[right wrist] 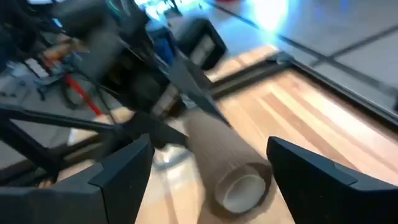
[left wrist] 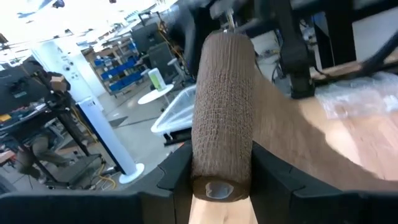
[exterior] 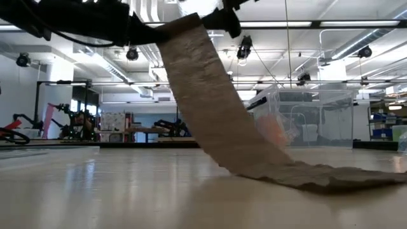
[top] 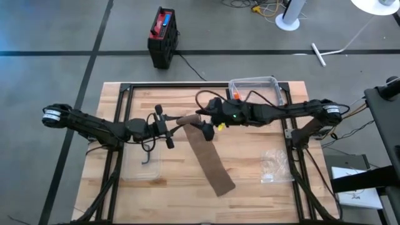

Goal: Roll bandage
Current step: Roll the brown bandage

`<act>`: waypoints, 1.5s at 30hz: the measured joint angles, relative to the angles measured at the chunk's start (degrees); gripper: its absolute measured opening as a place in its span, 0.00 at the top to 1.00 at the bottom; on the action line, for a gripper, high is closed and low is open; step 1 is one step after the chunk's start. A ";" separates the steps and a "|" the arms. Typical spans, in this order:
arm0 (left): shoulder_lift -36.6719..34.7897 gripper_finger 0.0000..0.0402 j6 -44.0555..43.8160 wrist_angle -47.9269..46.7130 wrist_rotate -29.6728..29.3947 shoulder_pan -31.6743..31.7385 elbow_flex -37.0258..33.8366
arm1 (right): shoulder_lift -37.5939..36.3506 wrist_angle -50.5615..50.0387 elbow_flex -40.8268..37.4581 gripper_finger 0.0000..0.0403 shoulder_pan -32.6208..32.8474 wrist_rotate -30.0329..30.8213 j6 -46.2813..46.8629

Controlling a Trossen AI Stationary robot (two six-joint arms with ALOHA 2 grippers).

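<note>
Bandage (left wrist: 224, 106) roll clamped by left gripper (left wrist: 221, 171); right gripper (right wrist: 208, 165) open.

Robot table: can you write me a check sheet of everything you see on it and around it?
Surface: wooden table, black frame rails.
Job's things: brown bandage roll held up in the air; its loose tail slopes down onto the wood.
Clutter: clear plastic box at the far edge; clear plastic bag.
Grippers: left gripper shut on the bandage roll's end; right gripper open at the roll's other end.
Cables: wires on the floor beyond the table.
Surroundings: black and red case on the floor; white lamp stand.
</note>
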 joint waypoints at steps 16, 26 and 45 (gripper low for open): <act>-0.14 0.70 -1.03 -1.59 -0.36 0.01 0.91 | 3.18 -5.52 3.82 0.41 -0.87 -0.55 6.59; -0.07 0.70 -2.20 -1.83 -0.30 0.02 0.91 | 3.18 -5.17 3.80 0.62 -1.48 -0.61 10.23; -11.35 0.46 -12.58 -11.91 6.11 -1.42 0.91 | 0.37 8.42 3.75 0.84 -1.05 -6.51 -11.27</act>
